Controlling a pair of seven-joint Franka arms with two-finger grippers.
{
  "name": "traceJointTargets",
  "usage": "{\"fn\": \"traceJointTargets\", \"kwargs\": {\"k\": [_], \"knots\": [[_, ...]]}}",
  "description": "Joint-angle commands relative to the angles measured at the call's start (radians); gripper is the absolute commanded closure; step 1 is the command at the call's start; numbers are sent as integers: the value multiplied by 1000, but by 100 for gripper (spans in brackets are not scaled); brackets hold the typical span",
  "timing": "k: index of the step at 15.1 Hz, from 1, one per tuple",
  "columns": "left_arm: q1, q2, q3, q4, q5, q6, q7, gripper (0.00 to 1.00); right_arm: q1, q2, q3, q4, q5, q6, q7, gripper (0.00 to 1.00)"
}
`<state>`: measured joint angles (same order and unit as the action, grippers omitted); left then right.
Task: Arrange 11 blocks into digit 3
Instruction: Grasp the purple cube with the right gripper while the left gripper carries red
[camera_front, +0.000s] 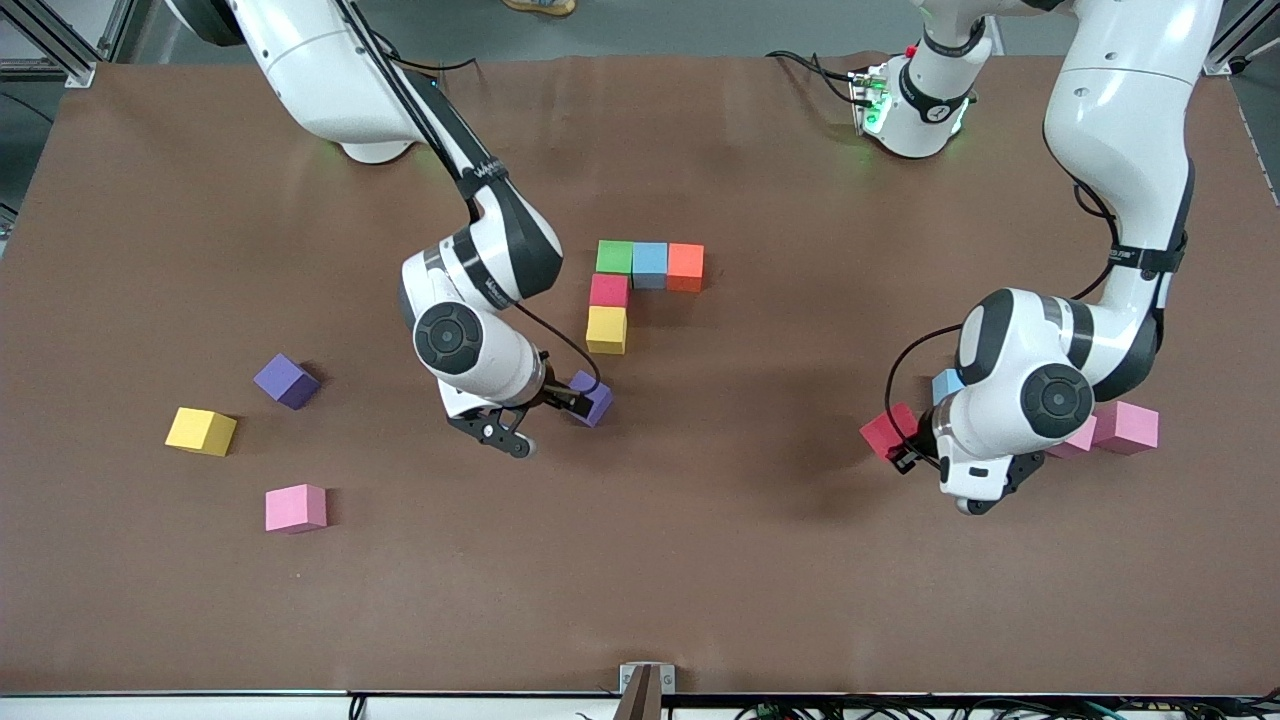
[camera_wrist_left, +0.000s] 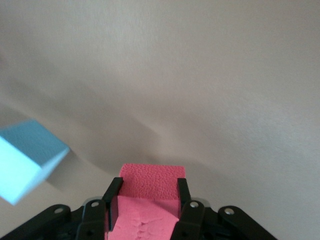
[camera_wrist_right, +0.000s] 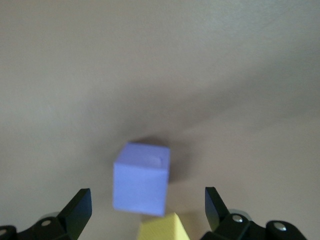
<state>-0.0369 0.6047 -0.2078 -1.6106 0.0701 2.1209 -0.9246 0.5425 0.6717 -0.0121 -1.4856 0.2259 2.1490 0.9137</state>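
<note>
left gripper (camera_wrist_left: 145, 210): clamped on red block (camera_wrist_left: 150, 187), low at left arm's end, beside light blue block (camera_front: 946, 384)
right gripper (camera_wrist_right: 145, 212): jaws wide, empty, over purple block (camera_wrist_right: 141, 177)
digit 3 (camera_front: 640, 280): five touching blocks, mid-table

You're looking at a robotics lab: aluminium frame rails (camera_front: 60, 45) at the corners, loose cables (camera_front: 820, 70) along the brown-covered table (camera_front: 700, 580), two fixed white arms.
</note>
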Motion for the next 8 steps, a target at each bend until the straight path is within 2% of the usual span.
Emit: {"fn": "traceJointTargets", "kwargs": {"k": [1,4,8], "knots": [[-6,-19,-33,3,-18,-54,-133,95,10,87,11,63,12,69,89,0],[-9,-17,-77,20,-18,-67,-291,99,20,112,11,74,15,72,102,0],[-64,-11,-85,14,-6,-67,-524,99,34,132,9,65,15,69,102,1]]}}
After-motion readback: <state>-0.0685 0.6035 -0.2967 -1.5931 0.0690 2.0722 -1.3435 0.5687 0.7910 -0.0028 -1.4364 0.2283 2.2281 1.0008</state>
